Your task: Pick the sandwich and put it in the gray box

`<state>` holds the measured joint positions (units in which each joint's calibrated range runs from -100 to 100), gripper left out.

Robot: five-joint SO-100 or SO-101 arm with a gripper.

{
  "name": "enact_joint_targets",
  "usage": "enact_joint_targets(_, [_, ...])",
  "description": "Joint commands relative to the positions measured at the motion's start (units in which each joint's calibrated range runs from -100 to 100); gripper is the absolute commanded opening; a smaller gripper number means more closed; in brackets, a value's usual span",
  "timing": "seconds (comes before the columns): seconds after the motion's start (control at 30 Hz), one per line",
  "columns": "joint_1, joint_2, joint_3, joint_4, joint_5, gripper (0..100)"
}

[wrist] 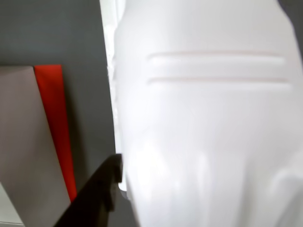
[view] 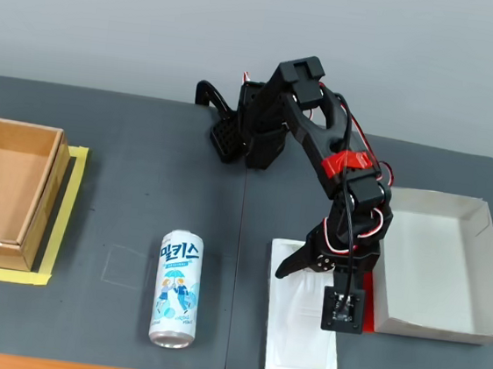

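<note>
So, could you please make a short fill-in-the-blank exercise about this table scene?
1. In the fixed view, the drink can lies to the ___ of the sandwich.
2. The gray box has a strip of ___ colour along one side.
3. The brown cardboard box contains ___.

Missing words: left; red; nothing

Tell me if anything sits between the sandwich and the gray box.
Nothing visible does. In the fixed view the sandwich lies just left of the gray box, with only the gripper over it. The can and brown box are off to the left.
</note>
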<state>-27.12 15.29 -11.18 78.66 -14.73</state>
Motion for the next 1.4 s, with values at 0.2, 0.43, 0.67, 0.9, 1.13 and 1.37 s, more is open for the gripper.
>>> enact_joint_targets(0.2, [-0.15, 0.6, -2.52, -1.84, 0.01, 39])
enact_joint_targets(0.43, [0.0, 0.77, -1.98, -2.1, 0.01, 39])
enact_joint_targets(0.67, [0.15, 0.86, -1.8, -2.1, 0.01, 23])
enact_joint_targets(0.9, [0.0, 0.94, -1.71, -2.02, 0.01, 13])
enact_joint_targets(1.13, [0.0, 0.94, -1.71, -2.02, 0.01, 6])
enact_joint_targets(1.37, [0.08, 0.94, -1.62, -2.02, 0.01, 2])
